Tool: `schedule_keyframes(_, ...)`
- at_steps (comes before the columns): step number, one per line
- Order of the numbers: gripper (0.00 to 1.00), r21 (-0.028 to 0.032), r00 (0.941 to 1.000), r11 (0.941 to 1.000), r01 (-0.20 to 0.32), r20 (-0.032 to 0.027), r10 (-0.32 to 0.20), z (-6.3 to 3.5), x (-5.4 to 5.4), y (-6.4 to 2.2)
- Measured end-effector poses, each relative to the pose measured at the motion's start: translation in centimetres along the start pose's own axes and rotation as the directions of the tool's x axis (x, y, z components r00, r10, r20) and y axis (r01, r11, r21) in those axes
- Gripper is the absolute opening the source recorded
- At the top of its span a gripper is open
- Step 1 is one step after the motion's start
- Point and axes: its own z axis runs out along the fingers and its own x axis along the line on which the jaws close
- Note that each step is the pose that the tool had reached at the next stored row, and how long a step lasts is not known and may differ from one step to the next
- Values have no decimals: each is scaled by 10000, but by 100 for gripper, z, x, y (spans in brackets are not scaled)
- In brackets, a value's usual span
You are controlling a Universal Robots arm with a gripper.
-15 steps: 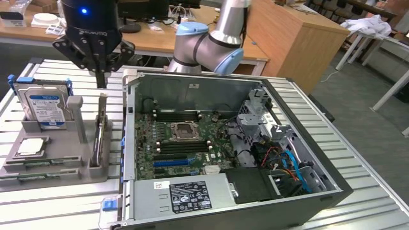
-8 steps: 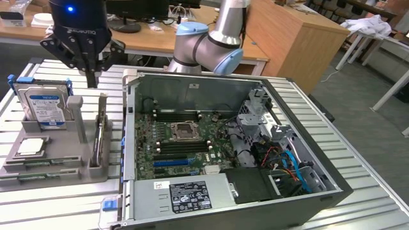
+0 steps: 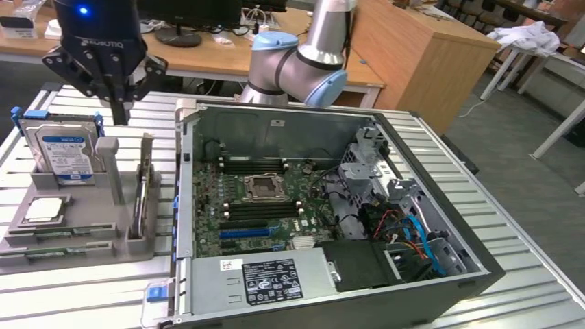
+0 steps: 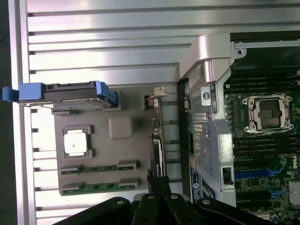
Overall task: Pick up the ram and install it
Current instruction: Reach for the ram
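Two slim green ram sticks (image 3: 64, 234) (image 4: 99, 168) lie flat in slots of the grey holder (image 3: 87, 223) (image 4: 122, 154), along the holder's edge nearest the exterior camera. My gripper (image 3: 119, 115) (image 4: 159, 182) hangs shut and empty well above the holder. In the wrist view its closed fingertips sit over the end of the upright expansion card (image 4: 157, 140), apart from the ram. The open computer case (image 3: 188, 205) lies at the exterior view's right of the holder. Black memory slots (image 3: 257, 165) (image 4: 255, 149) run on either side of the CPU socket (image 3: 265, 186) (image 4: 269, 112).
The holder also carries an upright silver hard drive (image 3: 66, 154) (image 4: 70, 93) with blue clips, a square CPU (image 3: 44, 209) (image 4: 77, 143) and the dark expansion card (image 3: 144, 195). Everything rests on a ribbed metal table (image 3: 82, 301). Wooden desks stand behind.
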Motion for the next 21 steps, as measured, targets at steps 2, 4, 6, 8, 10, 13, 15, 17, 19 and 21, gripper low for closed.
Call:
schedule_keyframes(2,11,0,10000,10000,1,0,-1,-1,38,-3)
schedule_keyframes(4,11,0,10000,10000,0,0,0,-1,77,-6)
schedule_keyframes(6,11,0,10000,10000,1,0,-1,-2,122,-9)
schedule_keyframes(8,11,0,10000,10000,2,0,-2,-3,167,-13)
schedule_keyframes(10,11,0,10000,10000,1,0,-1,-3,210,-16)
schedule_keyframes(13,11,0,10000,10000,0,1,0,-4,279,-21)
schedule_keyframes(15,11,1,10000,10000,0,0,0,-6,329,-24)
schedule_keyframes(17,11,0,10000,10000,1,0,-1,-7,380,-27)
schedule_keyframes(19,11,0,10000,10000,1,0,-1,-7,432,-31)
schedule_keyframes(21,11,0,10000,10000,1,0,-1,-8,484,-34)
